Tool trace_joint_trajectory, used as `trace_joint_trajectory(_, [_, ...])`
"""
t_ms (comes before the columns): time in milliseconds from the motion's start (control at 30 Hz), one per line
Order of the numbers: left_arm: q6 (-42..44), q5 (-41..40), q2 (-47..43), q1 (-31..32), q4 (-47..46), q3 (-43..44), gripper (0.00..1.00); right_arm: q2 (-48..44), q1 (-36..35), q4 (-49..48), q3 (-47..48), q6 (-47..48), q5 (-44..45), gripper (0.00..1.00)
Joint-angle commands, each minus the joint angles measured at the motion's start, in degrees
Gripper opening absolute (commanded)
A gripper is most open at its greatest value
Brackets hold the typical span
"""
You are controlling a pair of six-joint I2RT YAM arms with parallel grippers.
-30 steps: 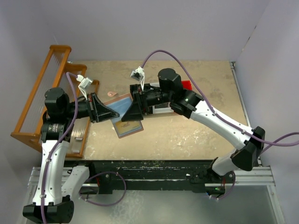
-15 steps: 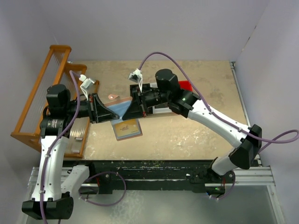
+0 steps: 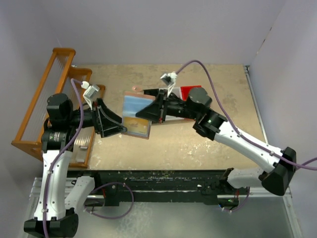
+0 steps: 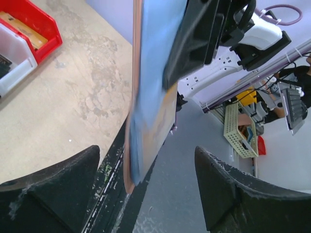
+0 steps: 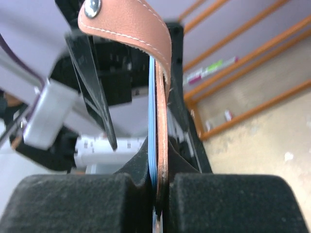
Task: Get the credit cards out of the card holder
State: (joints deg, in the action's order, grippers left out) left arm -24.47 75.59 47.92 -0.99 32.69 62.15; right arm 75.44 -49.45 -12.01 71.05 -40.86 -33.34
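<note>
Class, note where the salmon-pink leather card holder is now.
Top view, left of centre: the card holder is clamped in the right gripper, between the fingers of the open left gripper.

The left fingers [image 4: 48, 189] gape wide; the right fingers [image 5: 73, 204] pinch tightly together

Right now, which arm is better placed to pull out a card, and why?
Probably left: the right gripper is shut on the raised card holder, while the open left gripper straddles its free edge.
</note>
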Motion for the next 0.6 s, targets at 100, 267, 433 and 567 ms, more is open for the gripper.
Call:
trace_joint_trajectory(100, [-13.80,-1.89,-5.55,0.03,-17.33,-4.63,0.73,-6.58,-4.54,-37.68,-12.43,-11.48,23.98,0.00])
trace_joint_trajectory(267, [-23.90,-1.20,-4.38,0.03,-26.95,-5.67,0.59,-4.25,-7.69,-41.32,-12.87,-11.16,26.28,0.00])
trace_joint_trajectory(433, [-29.86,-2.22,-4.97,0.03,-31.99,-7.18,0.40,-3.17,-10.95,-47.83,-17.77,-10.64,31.12,0.00])
trace_joint_trajectory(567, [-31.94,-3.30,-4.86,0.03,-32.33,-6.30,0.22,-2.14,-13.10,-51.61,-20.00,-9.60,34.95,0.00])
